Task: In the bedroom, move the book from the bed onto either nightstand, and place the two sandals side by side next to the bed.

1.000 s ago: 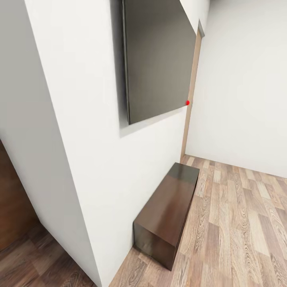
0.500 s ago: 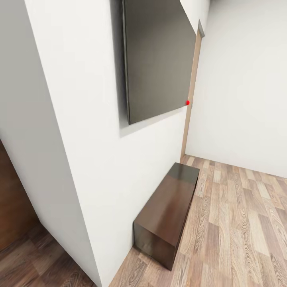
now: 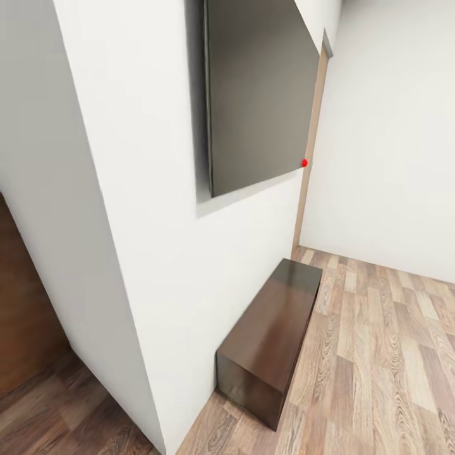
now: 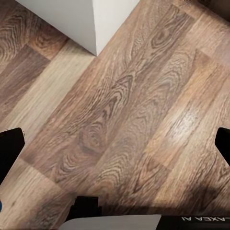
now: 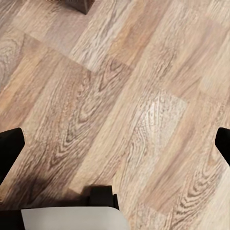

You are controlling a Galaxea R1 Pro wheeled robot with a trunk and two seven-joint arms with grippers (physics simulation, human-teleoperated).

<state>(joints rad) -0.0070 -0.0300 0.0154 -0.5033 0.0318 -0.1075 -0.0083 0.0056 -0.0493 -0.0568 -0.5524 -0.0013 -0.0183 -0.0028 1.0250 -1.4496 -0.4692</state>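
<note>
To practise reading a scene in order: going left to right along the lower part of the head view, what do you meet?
Dark wooden floor → white wall corner → long dark-brown bench → lighter wooden floor.

Your head view cuts the dark wall panel (image 3: 259, 95) off at the top edge, and the white wall corner (image 3: 126, 253) hides the floor behind it. At the lower side edges of each wrist view, you see only the black tips of the left gripper (image 4: 115, 148) and right gripper (image 5: 115, 146).
</note>
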